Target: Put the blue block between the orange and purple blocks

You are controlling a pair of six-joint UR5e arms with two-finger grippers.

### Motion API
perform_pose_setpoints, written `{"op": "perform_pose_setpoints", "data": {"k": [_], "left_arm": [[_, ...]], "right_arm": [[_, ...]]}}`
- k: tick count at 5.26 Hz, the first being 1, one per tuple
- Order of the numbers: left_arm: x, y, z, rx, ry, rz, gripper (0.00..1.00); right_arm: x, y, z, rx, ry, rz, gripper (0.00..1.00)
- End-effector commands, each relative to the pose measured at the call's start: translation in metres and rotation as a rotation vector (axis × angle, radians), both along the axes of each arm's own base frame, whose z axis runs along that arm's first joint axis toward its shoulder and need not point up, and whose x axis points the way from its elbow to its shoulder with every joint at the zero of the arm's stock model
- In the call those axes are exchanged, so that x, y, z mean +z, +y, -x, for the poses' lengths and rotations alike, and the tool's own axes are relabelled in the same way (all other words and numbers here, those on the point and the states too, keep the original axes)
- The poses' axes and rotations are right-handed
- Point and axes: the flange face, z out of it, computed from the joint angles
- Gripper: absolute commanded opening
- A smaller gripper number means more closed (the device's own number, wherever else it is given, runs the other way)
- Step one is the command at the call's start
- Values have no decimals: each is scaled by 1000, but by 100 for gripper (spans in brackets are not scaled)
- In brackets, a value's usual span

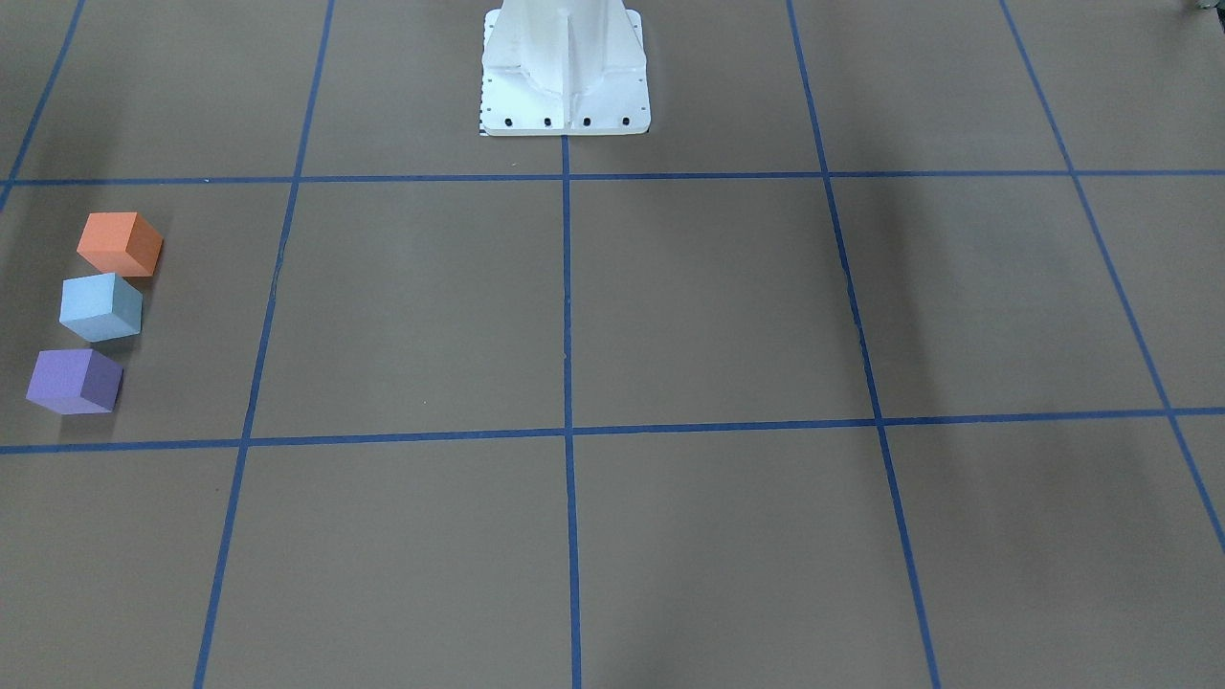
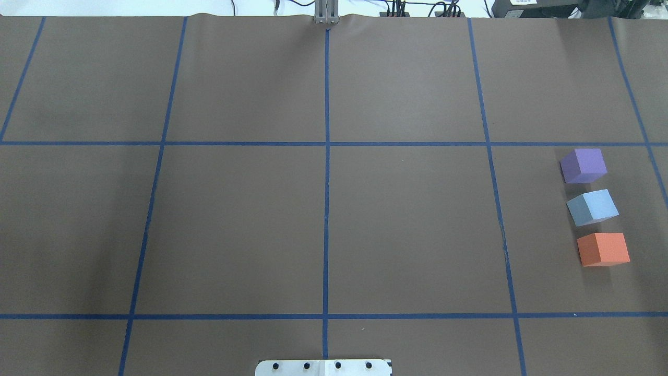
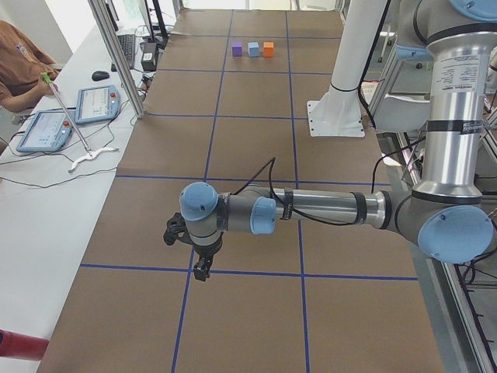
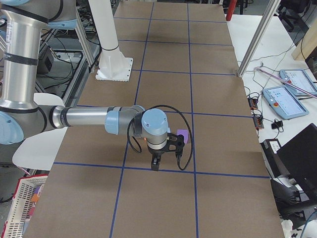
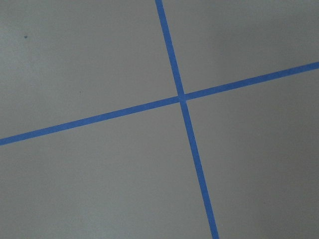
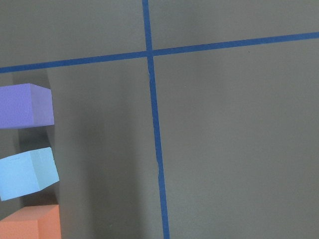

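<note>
Currently left pincer (image 3: 200,270), right pincer (image 4: 155,165) point down, arms (image 3: 326,208) stretched level; both open.

Blue block (image 1: 100,306) between orange block (image 1: 120,244) and purple block (image 1: 74,381), gaps seemingly narrow, white pedestal (image 1: 565,81) beyond

The table (image 2: 240,219) is covered with a brown sheet and marked into large squares by blue tape lines (image 2: 326,209). Two of these lines cross in the left wrist view. Cables (image 2: 417,8) lie past the table's far edge in the overhead view.

In the left side view a white bench (image 3: 46,210) runs alongside the table. It carries two tablets (image 3: 95,103), a mouse (image 3: 100,75) and a keyboard (image 3: 126,48). A person (image 3: 19,62) in a brown-orange shirt sits at it.

In the right side view a black laptop (image 4: 302,153) stands open by the right edge. A white and pink basket (image 4: 22,210) sits below the table's edge in the lower left corner.
</note>
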Motion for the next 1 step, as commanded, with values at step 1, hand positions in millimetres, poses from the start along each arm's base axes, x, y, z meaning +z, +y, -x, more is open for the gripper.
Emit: {"op": "perform_pose_setpoints", "data": {"k": [1], "left_arm": [[0,0,0,-1,0,1,100]], "right_arm": [[-1,0,0,1,-9,-1,100]]}}
